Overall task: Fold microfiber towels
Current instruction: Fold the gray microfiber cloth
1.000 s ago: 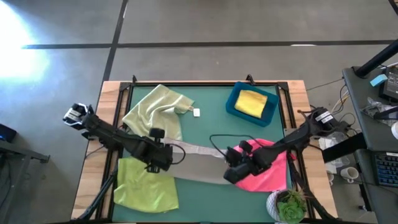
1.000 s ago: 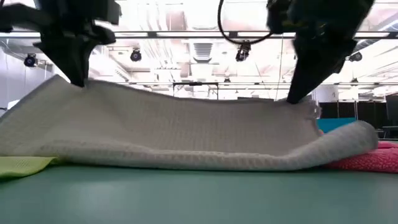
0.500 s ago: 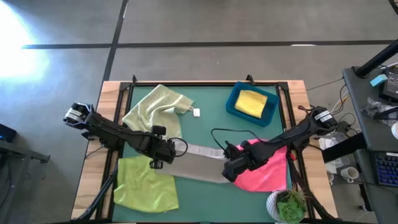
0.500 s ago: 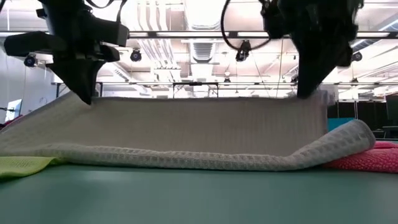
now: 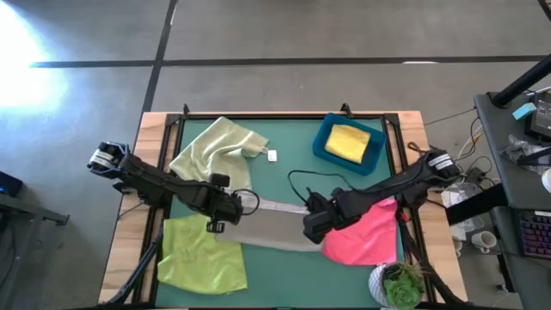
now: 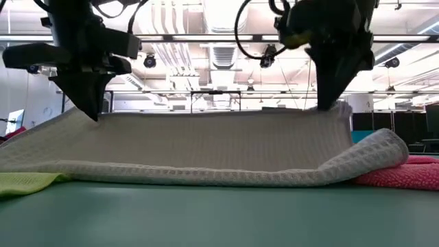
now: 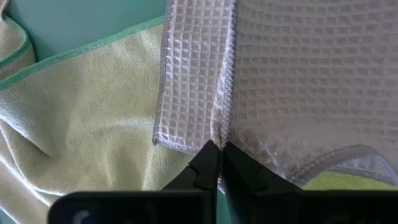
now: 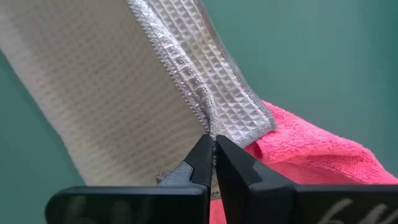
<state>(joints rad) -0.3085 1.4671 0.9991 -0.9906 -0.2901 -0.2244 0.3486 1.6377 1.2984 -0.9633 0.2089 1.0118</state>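
Note:
A light grey waffle-weave towel (image 5: 274,231) hangs between my two grippers in the middle of the table. Its raised edge runs level in the low view, and its lower fold (image 6: 206,175) lies on the green mat. My left gripper (image 5: 217,226) is shut on the towel's left end, and my right gripper (image 5: 311,232) is shut on its right end. The lime green towel (image 5: 202,263) lies flat at the near left. The pale green towel (image 5: 215,148) lies crumpled at the far left. The hot pink towel (image 5: 368,239) lies at the near right, and the yellow towel (image 5: 349,140) sits in the blue bin. My left gripper pinches the grey towel's stitched hem (image 7: 217,132) close to a corner, between its two fingertips, slanting steeply down from above. That end is lifted off the mat and the cloth spreads away from the fingers. My right gripper pinches the hem (image 8: 207,124) near the opposite corner between its two fingertips, also steeply from above. That end is raised above the pink towel, and the held edge (image 6: 219,113) runs straight between the two holds.
The blue bin (image 5: 325,148) stands at the far right of the mat. A small white object (image 5: 272,156) lies near the pale green towel. A potted plant (image 5: 398,284) stands at the near right corner. Black metal rails (image 5: 155,172) frame the mat.
My left gripper has sunk a little. My right gripper has turned and has shifted toward the table's left and far edge. The grey towel's held edge, which sagged and sloped a second ago, now runs level and straight. Its lower fold has stayed on the mat.

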